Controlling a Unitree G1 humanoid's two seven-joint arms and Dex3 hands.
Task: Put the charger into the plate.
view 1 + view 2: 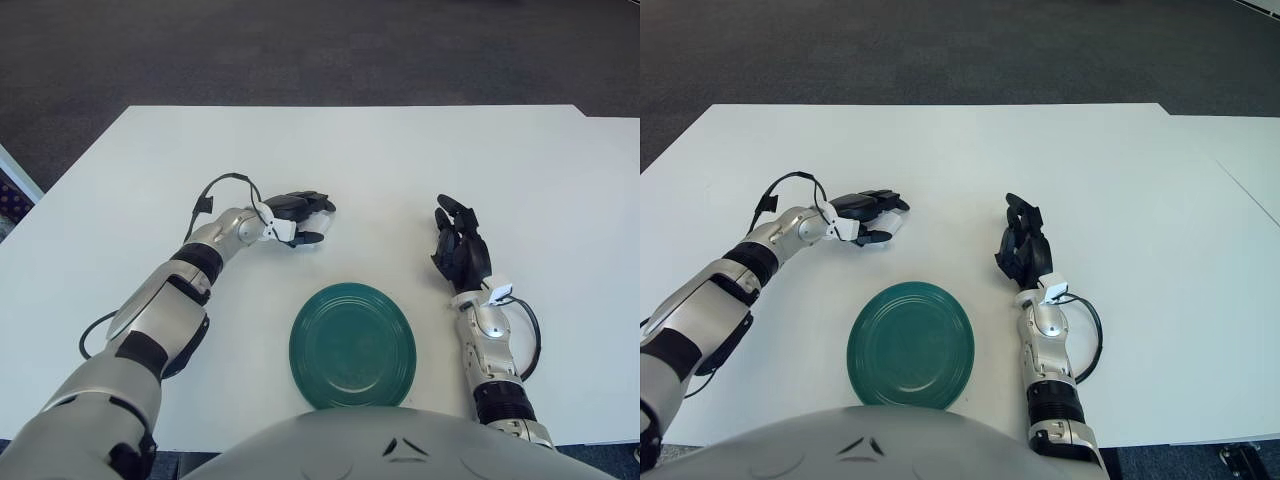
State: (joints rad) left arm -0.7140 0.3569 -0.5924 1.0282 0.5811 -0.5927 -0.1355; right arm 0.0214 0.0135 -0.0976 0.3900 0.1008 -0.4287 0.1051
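One plate [352, 346], two hands

Charger hidden inside left hand [300, 218] fingers, upper-left of centre; only white bits show, can't ID. Plate [353, 345] near rim covered by robot torso [400, 445] at frame bottom.

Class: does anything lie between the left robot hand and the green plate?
Nothing visible does. The left robot hand, curled on what looks like the white charger, is beyond the plate to its left, bare table between. The right robot hand shows right of the plate, out of the path.
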